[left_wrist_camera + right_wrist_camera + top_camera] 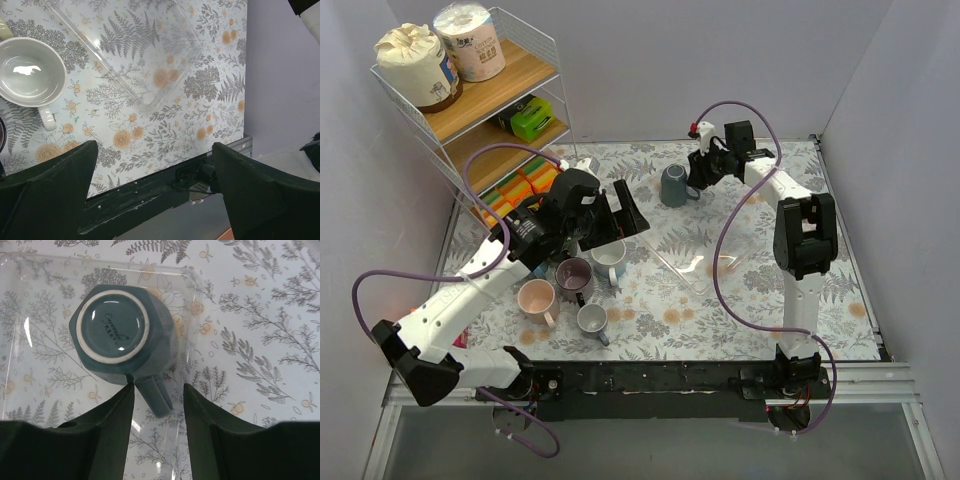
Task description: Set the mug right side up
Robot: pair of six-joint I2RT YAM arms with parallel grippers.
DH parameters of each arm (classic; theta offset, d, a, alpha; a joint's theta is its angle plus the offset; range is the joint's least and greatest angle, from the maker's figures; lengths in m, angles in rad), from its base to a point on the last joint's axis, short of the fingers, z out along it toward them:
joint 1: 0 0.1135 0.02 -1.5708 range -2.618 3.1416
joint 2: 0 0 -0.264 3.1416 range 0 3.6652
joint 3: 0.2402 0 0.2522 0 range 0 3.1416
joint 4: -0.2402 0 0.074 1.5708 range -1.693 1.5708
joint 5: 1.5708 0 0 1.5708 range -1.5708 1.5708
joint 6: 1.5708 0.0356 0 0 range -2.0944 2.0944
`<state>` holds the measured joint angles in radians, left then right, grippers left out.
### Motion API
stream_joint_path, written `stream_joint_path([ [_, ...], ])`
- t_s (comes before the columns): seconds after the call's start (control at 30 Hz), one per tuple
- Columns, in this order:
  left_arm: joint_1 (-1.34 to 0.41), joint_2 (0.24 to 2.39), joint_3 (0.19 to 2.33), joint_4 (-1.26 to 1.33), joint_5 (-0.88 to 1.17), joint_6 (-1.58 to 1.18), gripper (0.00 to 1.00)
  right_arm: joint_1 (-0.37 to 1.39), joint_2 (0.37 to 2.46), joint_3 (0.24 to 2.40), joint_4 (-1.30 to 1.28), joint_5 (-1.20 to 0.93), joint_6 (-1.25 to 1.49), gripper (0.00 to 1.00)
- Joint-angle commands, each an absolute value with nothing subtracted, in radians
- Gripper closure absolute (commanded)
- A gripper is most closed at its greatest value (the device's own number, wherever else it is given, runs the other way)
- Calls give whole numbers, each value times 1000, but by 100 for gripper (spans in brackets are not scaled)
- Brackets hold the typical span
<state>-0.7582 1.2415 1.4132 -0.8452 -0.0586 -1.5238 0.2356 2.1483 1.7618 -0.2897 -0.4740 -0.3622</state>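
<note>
A teal mug (674,186) stands upside down at the back of the table, its base up. In the right wrist view the mug (122,335) sits in a corner of a clear plastic tray (30,315), and its handle (156,395) points toward the camera. My right gripper (704,172) (158,390) is open. Its fingers straddle the handle, and the left fingertip (127,392) is close against the mug's wall. My left gripper (620,215) (154,150) is open and empty, hovering above the table's middle.
Several upright mugs cluster front left: white (609,257) (30,75), purple-brown (574,278), pink (536,297) and small grey (592,320). The clear tray (700,262) (135,50) lies in the middle. A wire shelf (480,110) with paper rolls stands back left.
</note>
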Motion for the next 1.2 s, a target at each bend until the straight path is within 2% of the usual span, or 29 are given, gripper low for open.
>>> stream_joint_path([
  [0.0, -747, 1258, 1425, -853, -37, -1500, 2, 239, 2172, 1802, -356, -569, -411, 49],
  [0.4, -732, 1279, 1417, -844, -32, -1494, 2, 244, 2194, 1787, -339, -557, -417, 56],
  [0.67, -724, 1278, 1405, -838, -25, -1497, 2, 279, 2227, 1802, -324, -476, -413, 53],
  [0.83, -723, 1264, 1393, -831, -25, -1505, 2, 282, 2201, 1783, -285, -456, -393, 74],
  [1.0, -721, 1253, 1371, -822, -23, -1516, 2, 282, 2177, 1761, -250, -443, -377, 73],
  [1.03, -719, 1252, 1370, -821, -25, -1516, 2, 282, 2177, 1763, -252, -442, -377, 79],
  [1.1, -719, 1249, 1364, -818, -21, -1517, 2, 282, 2180, 1772, -265, -440, -379, 98],
  [1.17, -721, 1247, 1359, -815, -20, -1519, 2, 284, 2178, 1775, -281, -443, -377, 99],
])
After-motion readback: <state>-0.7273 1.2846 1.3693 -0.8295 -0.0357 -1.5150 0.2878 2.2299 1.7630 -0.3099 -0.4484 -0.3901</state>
